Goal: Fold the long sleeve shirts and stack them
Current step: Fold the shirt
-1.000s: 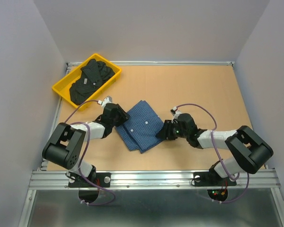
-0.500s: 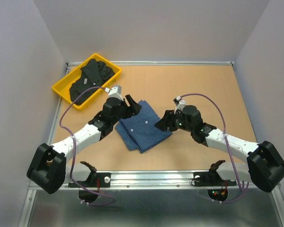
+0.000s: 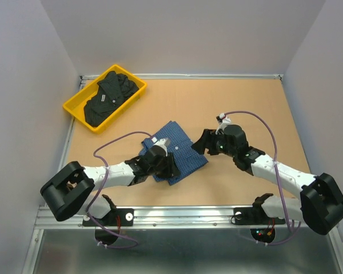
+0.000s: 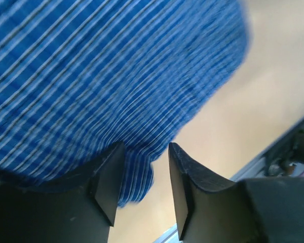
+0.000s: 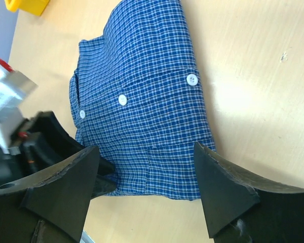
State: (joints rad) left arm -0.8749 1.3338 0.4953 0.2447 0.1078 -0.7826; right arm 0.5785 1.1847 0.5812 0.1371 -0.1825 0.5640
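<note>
1. Blue checked cloth is our concern: the blue shirt (image 3: 174,153) lies folded near the middle of the worktop (image 3: 246,108), buttons up. The black shirt (image 3: 107,96) sits in the yellow tray (image 3: 74,111) at 10 o'clock.
2. The left tool (image 4: 146,152) stands part-open astride the blue shirt's 7 o'clock corner. The shirt's edge shows between its fingers, and we judge it to be closing. The right tool (image 5: 146,149) hovers spread wide and empty at the shirt's 3 o'clock edge.
3. We fear a pinch that catches only the top layer, because lifting would then peel the fold open. A drag along the board would rumple the lower layers.
4. Both arms crowd one small bundle, so a careless swing could knock them together or snag a cable loop (image 3: 120,140).
5. The worktop is smooth tan board with a metal rail (image 3: 188,214) at 6 o'clock, and plain pale walls (image 3: 188,34) close three sides.
</note>
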